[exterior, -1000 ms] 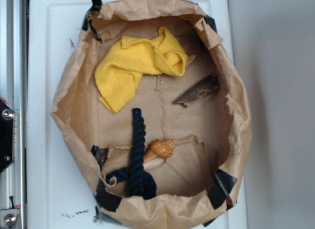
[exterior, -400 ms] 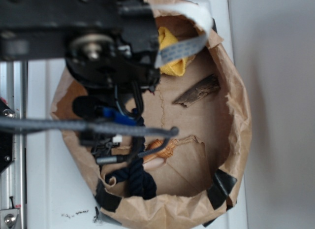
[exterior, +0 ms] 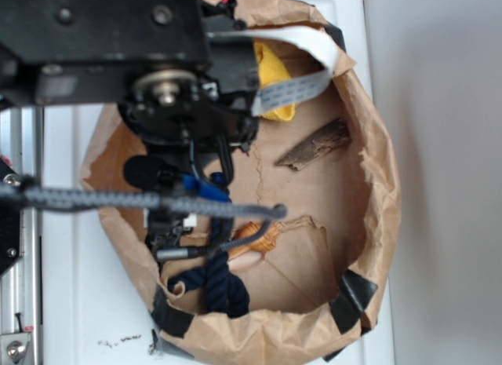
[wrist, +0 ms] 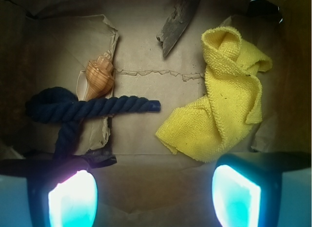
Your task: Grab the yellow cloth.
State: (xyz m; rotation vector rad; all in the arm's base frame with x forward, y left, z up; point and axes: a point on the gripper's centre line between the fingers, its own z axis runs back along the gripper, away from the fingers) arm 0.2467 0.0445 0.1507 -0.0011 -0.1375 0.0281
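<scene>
We saw one yellow cloth (wrist: pixel 222 105) lying on the floor of a brown paper bag (exterior: pixel 376 192). In the wrist view it sat on the right side, bunched and folded at the top and spread flat lower down. Its bottom corner lay near the gripper (wrist: pixel 153 197), but nothing touched it. In the exterior view we only saw a small bit of the yellow cloth (exterior: pixel 272 78), because the black robot arm (exterior: pixel 118 43) hid the rest.

The gripper was spread wide apart and held nothing. We counted two fingers (wrist: pixel 73 200), one at each bottom corner of the wrist view, and both glowed blue-green. The cloth sat just above the right finger.

Next to the cloth we counted one dark blue rope (wrist: pixel 92 109). Its straight end pointed at the cloth and stopped just short of it. Its other end curled into a loop on the left.

We counted one orange shell (wrist: pixel 99 76). It lay just above the rope, on a loose flap of paper.

We counted one piece of dark wood (wrist: pixel 178 23). It lay at the top, apart from the cloth.

The bag had black tape (exterior: pixel 354 296) on its rim, and it stood on a white counter (exterior: pixel 74 302).
</scene>
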